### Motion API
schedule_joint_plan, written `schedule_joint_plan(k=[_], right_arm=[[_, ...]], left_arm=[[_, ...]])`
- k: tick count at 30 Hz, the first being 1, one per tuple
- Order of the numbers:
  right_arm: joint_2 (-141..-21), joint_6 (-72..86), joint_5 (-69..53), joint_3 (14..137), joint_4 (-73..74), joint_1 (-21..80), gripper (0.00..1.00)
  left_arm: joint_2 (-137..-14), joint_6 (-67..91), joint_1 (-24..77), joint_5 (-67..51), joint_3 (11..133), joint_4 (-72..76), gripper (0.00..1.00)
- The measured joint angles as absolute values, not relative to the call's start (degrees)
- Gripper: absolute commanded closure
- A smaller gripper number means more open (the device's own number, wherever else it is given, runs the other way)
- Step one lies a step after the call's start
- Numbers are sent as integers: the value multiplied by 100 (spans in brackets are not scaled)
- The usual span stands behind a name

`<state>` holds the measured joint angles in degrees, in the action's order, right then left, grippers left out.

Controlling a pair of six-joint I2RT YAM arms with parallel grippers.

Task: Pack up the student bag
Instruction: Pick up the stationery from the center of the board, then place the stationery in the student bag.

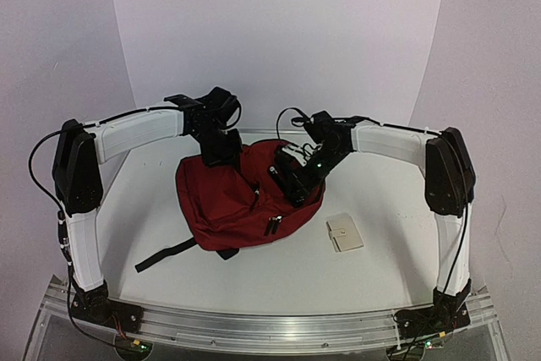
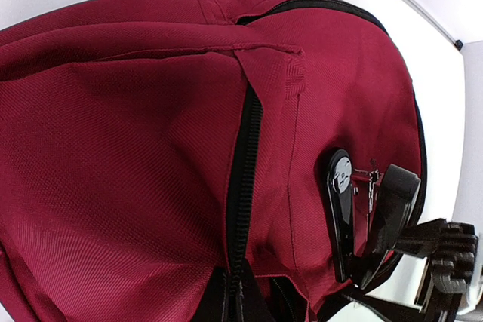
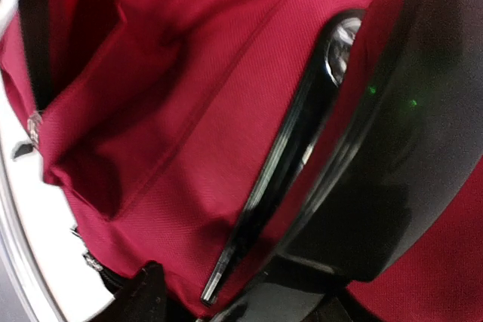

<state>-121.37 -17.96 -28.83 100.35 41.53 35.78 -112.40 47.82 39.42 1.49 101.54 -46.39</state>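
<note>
While viewing from above, see dark red soft fabric backpack (image 1: 237, 205) slumped mid-way on white table (image 1: 380, 276), with black strap (image 1: 165, 255) trailing near-left. Find left gripper (image 1: 221, 154) clamped shut on its far-left rim, beside black zipper (image 2: 243, 156). Find right gripper (image 1: 297, 185) pressed on its upper right side, with jaws parted around black object. Note flat beige pouch (image 1: 344, 232) just right, apart.

Standing here, I can't make out any writing, brand, number or sign anywhere. The bag (image 1: 241, 200) shows only plain red cloth. The beige case (image 1: 345, 232), lower right in the overhead view, is too small to tell whether it carries any print.
</note>
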Motion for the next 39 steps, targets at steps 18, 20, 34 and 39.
schedule_joint_plan(k=[18, 20, 34, 39], right_arm=[[-12405, -327, -4632, 11406, 4259, 3383, 100], [-12512, -35, -4949, 11519, 4234, 3378, 100], [-13491, 209, -5636, 11816, 4546, 3657, 100], [-13790, -596, -5574, 12463, 5350, 3740, 100]], left_arm=[[-11208, 4705, 3938, 119, 10127, -4596, 100], [-11169, 4683, 3938, 117, 10079, -4564, 100], [-11124, 4633, 3948, 14, 9959, -4429, 100], [-11124, 4586, 3950, -34, 9959, -4434, 100]])
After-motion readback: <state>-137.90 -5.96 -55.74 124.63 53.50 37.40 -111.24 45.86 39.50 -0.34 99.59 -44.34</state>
